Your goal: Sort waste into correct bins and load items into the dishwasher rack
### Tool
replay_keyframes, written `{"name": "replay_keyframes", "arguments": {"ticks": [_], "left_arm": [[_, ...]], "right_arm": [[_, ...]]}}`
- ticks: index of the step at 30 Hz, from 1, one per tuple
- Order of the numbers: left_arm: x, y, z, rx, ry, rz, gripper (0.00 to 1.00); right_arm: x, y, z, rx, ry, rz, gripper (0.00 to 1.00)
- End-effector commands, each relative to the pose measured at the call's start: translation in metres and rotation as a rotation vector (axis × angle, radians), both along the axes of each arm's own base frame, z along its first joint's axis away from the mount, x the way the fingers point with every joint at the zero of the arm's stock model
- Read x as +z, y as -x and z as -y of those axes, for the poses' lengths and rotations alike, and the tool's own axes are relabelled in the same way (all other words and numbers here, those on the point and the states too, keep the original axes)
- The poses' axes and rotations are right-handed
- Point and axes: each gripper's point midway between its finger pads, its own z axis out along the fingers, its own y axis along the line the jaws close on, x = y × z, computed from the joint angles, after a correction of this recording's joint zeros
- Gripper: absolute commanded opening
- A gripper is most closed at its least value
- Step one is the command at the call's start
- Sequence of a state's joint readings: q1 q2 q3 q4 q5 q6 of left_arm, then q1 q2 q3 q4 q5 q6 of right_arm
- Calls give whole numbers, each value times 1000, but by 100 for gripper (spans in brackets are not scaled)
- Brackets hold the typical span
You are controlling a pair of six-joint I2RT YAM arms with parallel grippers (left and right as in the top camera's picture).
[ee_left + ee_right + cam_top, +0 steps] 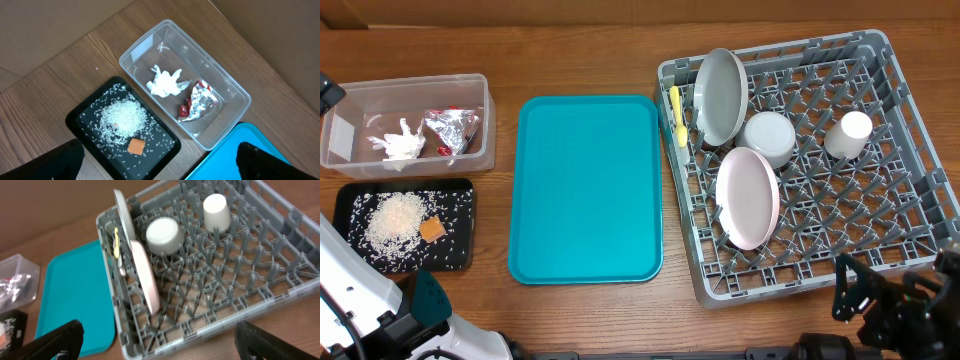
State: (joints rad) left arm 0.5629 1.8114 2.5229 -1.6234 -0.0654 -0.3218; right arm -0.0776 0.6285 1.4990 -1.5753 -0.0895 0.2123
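Inside rack [880, 190], pinkish plate [748, 198], bowl [768, 138], cup [848, 134], seemingly utensils [676, 115]

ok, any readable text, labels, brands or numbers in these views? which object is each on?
No legible text in any view.
red sachet: any print is too small to read.
foil wrapper: no readable marking.
rack, teal tray: plain, no labels visible.

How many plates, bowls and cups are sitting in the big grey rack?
Plates: 2 (grey-white plate, pinkish plate)
Bowls: 1 (white bowl)
Cups: 1 (white cup)
Total: 4 dishes in the grey rack
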Motion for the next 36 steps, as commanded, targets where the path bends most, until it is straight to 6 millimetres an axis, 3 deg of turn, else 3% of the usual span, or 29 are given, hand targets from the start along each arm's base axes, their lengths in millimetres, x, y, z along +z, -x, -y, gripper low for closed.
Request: {"name": "replay_keyframes", "arguments": {"ticks": [1, 9, 17, 26, 36], "left_arm": [[-4, -1, -3, 4, -4, -16, 100], [-4, -1, -3, 4, -4, -16, 100], [-4, -1, -3, 4, -4, -16, 100], [-4, -1, -3, 4, -4, -16, 100], [-4, -1, -3, 4, -4, -16, 100]], "right_arm": [[-7, -7, -2, 64, 73, 62, 100], [-34, -55, -16, 210, 164, 330, 100], [-108, -105, -13, 205, 176, 439, 100], [-150, -112, -29, 274, 174, 570, 100], [-165, -119, -36, 298, 173, 617, 100]]}}
